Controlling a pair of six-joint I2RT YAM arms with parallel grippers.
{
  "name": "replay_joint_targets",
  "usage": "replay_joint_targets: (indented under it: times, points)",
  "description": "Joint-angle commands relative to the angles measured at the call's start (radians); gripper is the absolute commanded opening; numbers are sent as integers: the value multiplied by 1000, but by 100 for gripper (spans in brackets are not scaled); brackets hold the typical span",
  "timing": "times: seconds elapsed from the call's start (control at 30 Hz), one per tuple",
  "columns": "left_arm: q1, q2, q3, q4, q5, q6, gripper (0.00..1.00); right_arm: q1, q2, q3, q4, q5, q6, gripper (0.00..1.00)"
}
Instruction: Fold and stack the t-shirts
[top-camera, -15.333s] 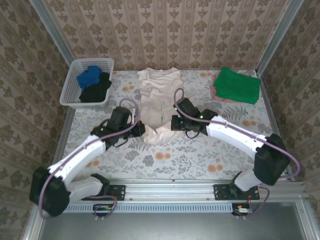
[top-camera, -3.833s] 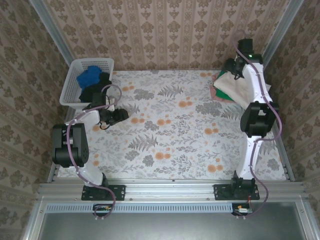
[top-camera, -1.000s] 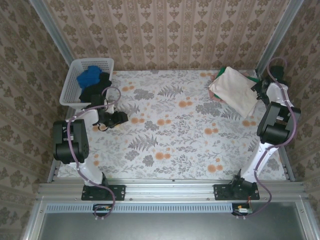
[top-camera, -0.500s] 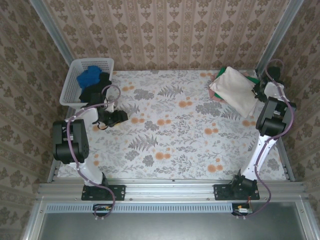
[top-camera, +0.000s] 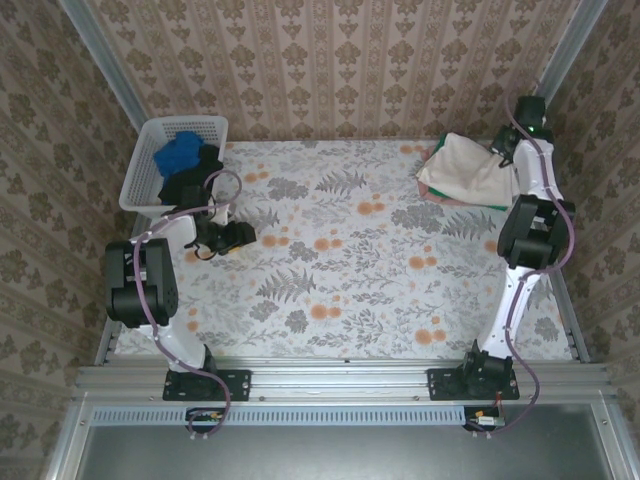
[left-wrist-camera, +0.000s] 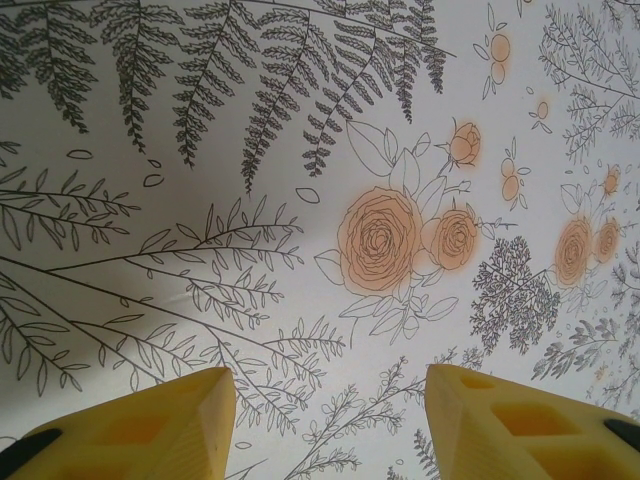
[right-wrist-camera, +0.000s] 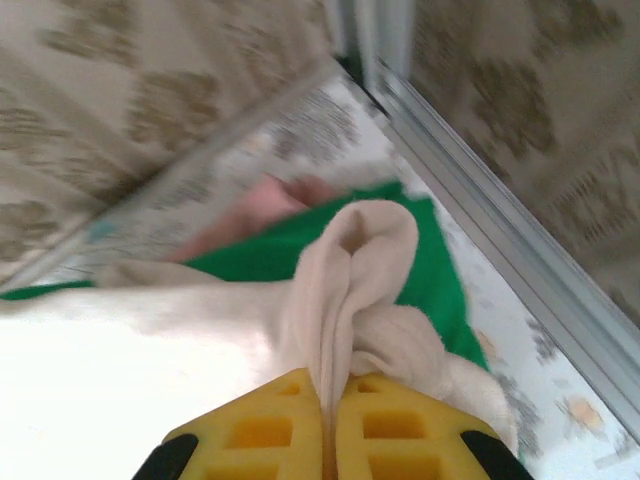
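My right wrist picture is blurred; the cream shirt (right-wrist-camera: 352, 262) hides most of the green shirt (right-wrist-camera: 436, 268) and pink shirt (right-wrist-camera: 268, 203).

Staged robot test cell, not a real home: patterned beige wallpaper panels (top-camera: 330, 70) in silver aluminium framing (top-camera: 98, 50), floral-printed bench (top-camera: 340, 270), slotted metal mounting rail (top-camera: 340, 412).

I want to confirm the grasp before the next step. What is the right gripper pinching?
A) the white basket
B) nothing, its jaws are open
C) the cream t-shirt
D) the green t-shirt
C: in the right wrist view the right gripper has its jaws shut on a bunched fold of the cream t-shirt, while the green t-shirt lies underneath.
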Motion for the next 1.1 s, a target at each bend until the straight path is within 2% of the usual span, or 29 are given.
replay_joint_targets:
  times: [0.0,0.17,0.23,0.27,0.33,0.47,0.53,0.6,0.63,0.7,0.8,0.9,0.97,1.07]
  points:
    - [-4,2,24,-15,16,28,54,11,66,106,-32,16,-109,8]
    - [0,14,33,-24,19,31,54,-7,135,191,58,-7,-111,8]
    - [-1,17,40,-32,19,32,54,-19,206,298,13,-30,-117,12]
    - [-1,15,40,-32,18,32,54,-24,247,360,-33,-26,-109,19]
    - [-1,12,35,-27,15,30,54,-33,304,426,-90,-9,-98,22]
    - [0,18,41,-31,19,28,54,-59,355,442,-113,-36,-83,43]
    - [-3,16,42,-36,21,30,54,-66,346,431,-137,-35,-78,55]
    - [-2,17,43,-37,19,31,54,-68,321,423,-162,-18,-74,58]
    - [-3,16,45,-39,19,31,54,-68,302,418,-176,-6,-71,63]
    - [-3,14,48,-39,22,29,54,-69,255,412,-209,18,-61,79]
    - [-7,6,48,-34,25,26,54,-59,149,330,-210,71,-52,85]
    - [-11,-5,40,-20,28,22,54,-35,13,147,-124,102,-52,87]
    - [-12,-14,35,-13,30,21,54,-8,-72,16,-65,76,-43,86]
    - [-13,-26,25,6,33,12,55,54,-121,-86,-41,24,-12,83]
